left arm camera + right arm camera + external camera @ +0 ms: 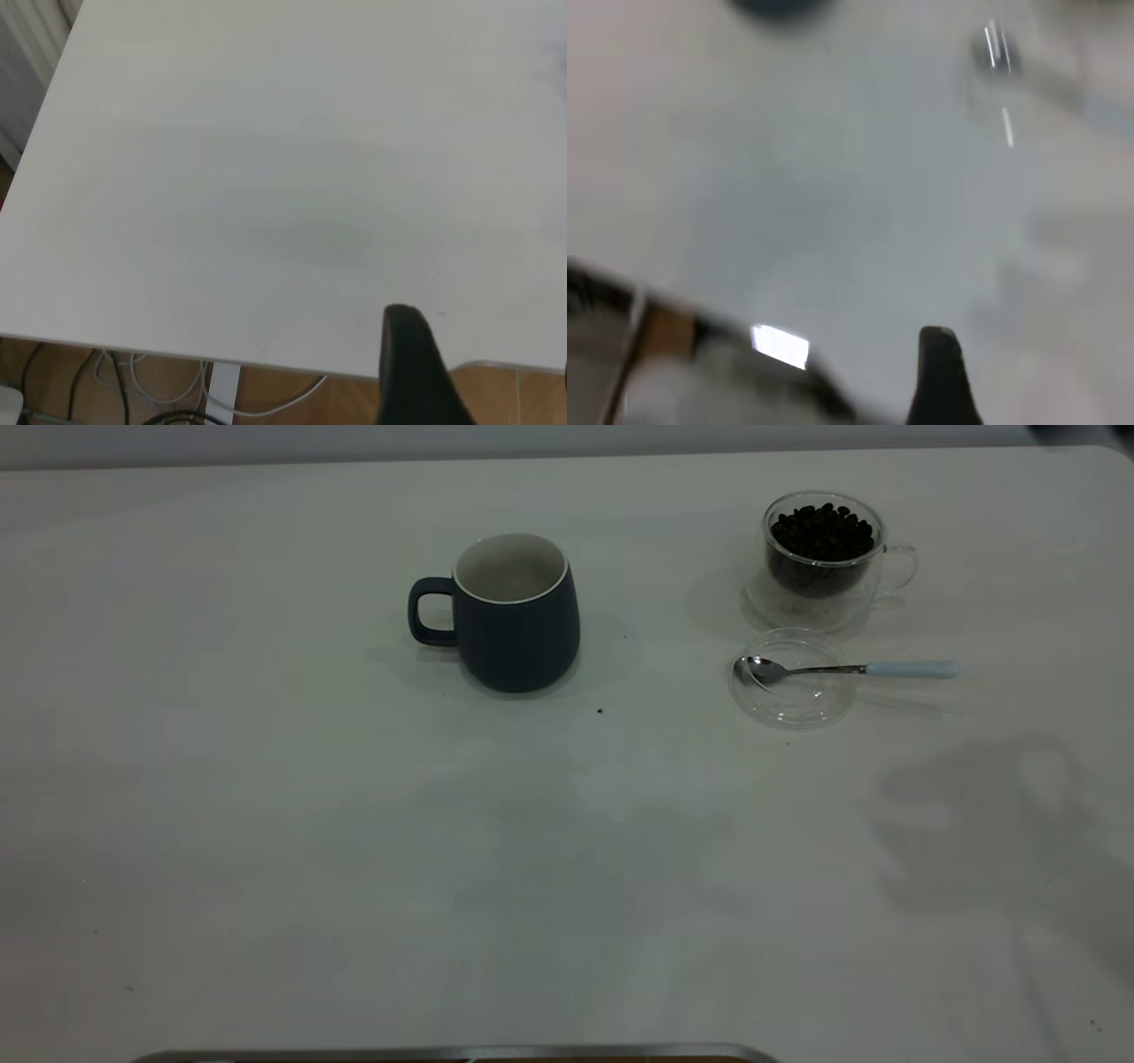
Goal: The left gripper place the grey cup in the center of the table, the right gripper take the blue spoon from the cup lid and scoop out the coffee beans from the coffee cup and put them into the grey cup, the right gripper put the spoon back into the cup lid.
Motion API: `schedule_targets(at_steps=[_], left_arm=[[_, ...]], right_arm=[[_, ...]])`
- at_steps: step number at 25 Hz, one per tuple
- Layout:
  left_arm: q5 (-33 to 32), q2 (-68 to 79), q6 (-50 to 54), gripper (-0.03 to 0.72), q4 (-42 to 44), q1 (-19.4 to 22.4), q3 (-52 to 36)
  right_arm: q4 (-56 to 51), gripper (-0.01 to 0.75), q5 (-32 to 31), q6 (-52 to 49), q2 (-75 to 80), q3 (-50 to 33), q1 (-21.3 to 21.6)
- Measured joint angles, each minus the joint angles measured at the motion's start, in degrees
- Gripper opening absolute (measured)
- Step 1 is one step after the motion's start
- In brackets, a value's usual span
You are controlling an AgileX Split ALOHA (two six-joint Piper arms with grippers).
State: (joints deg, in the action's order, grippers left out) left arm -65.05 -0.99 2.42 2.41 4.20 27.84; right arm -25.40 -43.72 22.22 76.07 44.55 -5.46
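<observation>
Across the white bench (266, 850) we see wide bare surface toward the near edge and on the left side; its far edge runs just behind the cups, and its rounded far right corner is in view. Only a dark, blurred bit of an arm enters the exterior view, at the top right corner. Each wrist view shows only one dark finger, the left gripper (416, 372) over bare bench near an edge, the right gripper (939, 376) likewise, but both are wide open; neither touches anything. We find the grey cup (516, 615) upright near the middle, handle to the left. Well to its right stands the coffee cup (824, 558) full of coffee beans (822, 531). Just in front lies the cup lid (793, 691), the blue spoon (850, 669) resting across it, bowl inside, handle pointing right.
</observation>
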Motion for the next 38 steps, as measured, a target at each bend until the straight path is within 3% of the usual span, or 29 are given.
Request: schedule_targets(at_steps=[4, 7, 13, 28, 38], left_arm=[[0.0, 0.0, 0.0, 0.474, 0.0, 0.0, 0.0], [0.0, 0.0, 0.0, 0.474, 0.0, 0.0, 0.0], [0.0, 0.0, 0.0, 0.474, 0.0, 0.0, 0.0], [0.0, 0.0, -0.16, 0.474, 0.0, 0.0, 0.0], [0.0, 0.0, -0.11, 0.474, 0.0, 0.0, 0.0]], right_arm=[[13.45, 0.581, -10.29, -20.14, -10.44, -5.43, -0.24], [16.67, 0.58, -13.26, -24.4, -19.77, -10.55, -0.24], [21.29, 0.579, -17.62, -25.62, -36.42, -17.11, -0.24], [22.1, 0.579, -19.95, -25.67, -74.58, -17.23, -0.24], [22.05, 0.579, -20.39, -25.67, -76.35, -17.3, -0.24]])
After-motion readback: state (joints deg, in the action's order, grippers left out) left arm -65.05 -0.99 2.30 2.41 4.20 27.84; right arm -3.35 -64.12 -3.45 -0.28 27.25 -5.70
